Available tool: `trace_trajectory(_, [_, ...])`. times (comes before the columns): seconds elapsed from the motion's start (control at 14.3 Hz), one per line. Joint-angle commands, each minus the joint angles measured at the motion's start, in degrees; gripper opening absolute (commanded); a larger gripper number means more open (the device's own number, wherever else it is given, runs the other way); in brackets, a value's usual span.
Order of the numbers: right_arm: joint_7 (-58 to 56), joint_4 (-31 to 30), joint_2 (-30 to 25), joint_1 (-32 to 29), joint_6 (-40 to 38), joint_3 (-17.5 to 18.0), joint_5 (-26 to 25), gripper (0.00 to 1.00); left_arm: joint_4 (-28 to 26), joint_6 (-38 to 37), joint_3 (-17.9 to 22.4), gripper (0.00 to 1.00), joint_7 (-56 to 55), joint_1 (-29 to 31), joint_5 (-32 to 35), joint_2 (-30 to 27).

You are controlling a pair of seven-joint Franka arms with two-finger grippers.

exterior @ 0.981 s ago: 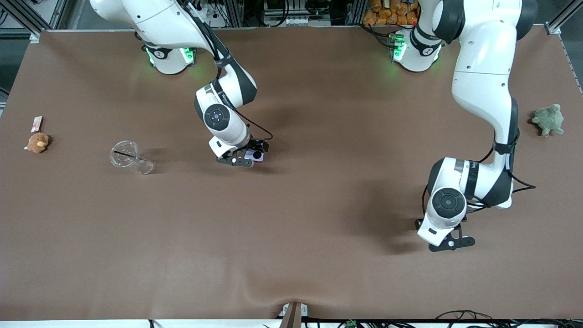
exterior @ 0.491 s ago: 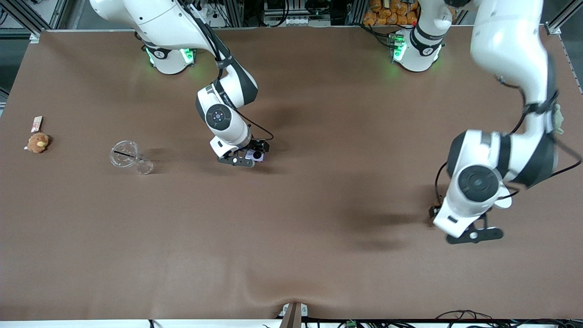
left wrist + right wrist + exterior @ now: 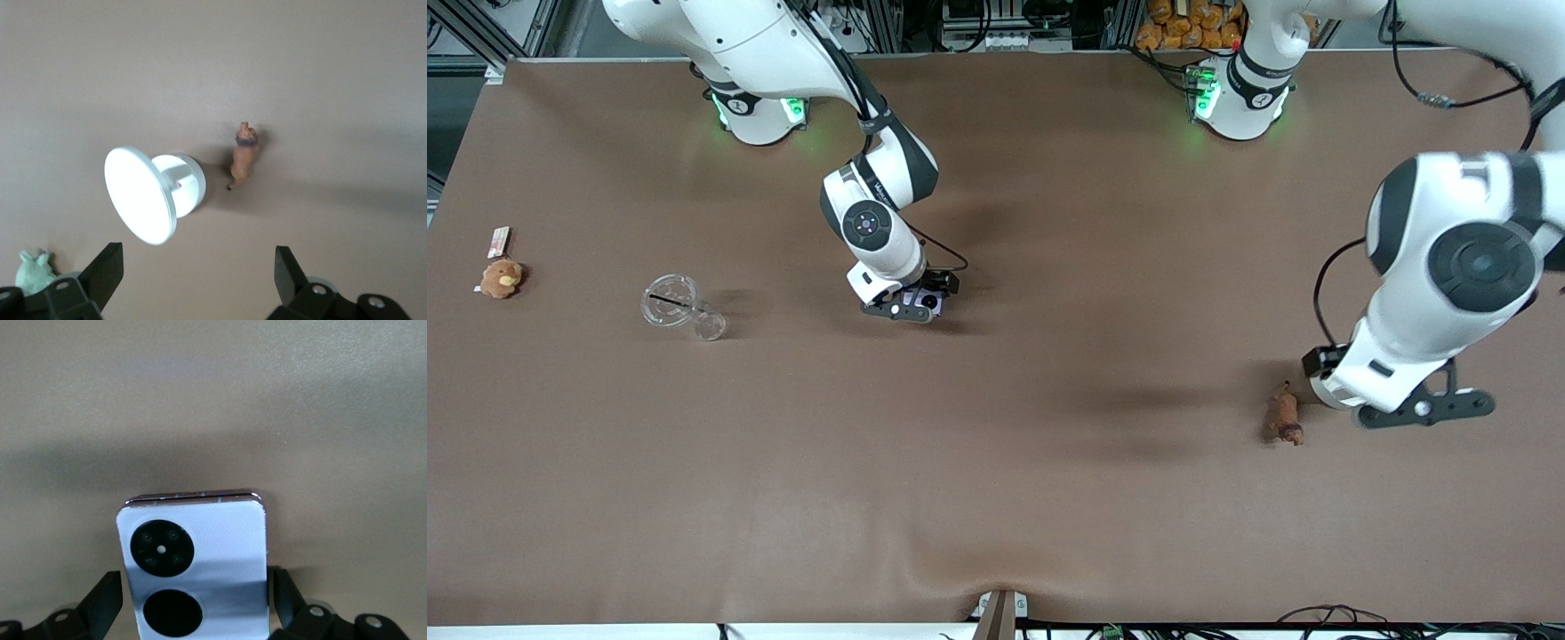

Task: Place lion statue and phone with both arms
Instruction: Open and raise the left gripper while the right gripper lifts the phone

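The lion statue, a tiny brown figurine with a darker head, lies on the table toward the left arm's end; it also shows in the left wrist view. My left gripper is open and empty, raised above the table beside the lion. The pale-lilac phone, with its two black camera circles, sits between my right gripper's fingers, its free edge low at the table. My right gripper is open around the phone near the table's middle.
A white disc-shaped object lies by the lion's tail. A green plush turtle shows at the edge of the left wrist view. A clear cup, an orange-brown plush and a small card lie toward the right arm's end.
My left arm has risen and swung away toward its end of the table, uncovering the lion on the table. My right gripper has shifted slightly with the phone.
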Motion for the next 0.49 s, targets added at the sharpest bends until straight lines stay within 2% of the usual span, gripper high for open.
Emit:
trace_trajectory(0.0, [1.51, -0.26, 0.43, 3.67, 0.75, -2.83, -0.81, 0.86, -3.86, -0.86, -1.28, 1.0, 1.14, 2.74, -3.71, -6.87])
trace_trajectory(0.07, [1.25, -0.18, 0.34, 3.76, 0.75, -3.18, -1.59, 0.43, -5.27, -0.85, -3.2, 1.0, 1.58, 4.76, -4.76, -8.73])
trace_trajectory(0.14, [1.25, 0.17, 0.08, 3.59, 0.32, -3.19, -2.12, 0.12, -6.76, -0.85, -5.31, 1.0, 3.06, 7.39, -5.38, -10.92])
trace_trajectory(0.21, [0.81, 0.17, -0.45, 3.15, -0.04, -3.36, -2.21, 0.0, -9.04, -0.85, -7.42, 1.0, 4.21, 9.42, -5.74, -13.38])
trace_trajectory(0.42, [-1.54, 0.17, -3.52, 2.62, -5.11, -6.95, -2.22, 0.0, -13.27, -0.94, -8.32, 1.0, 4.92, 9.7, -7.41, -18.39])
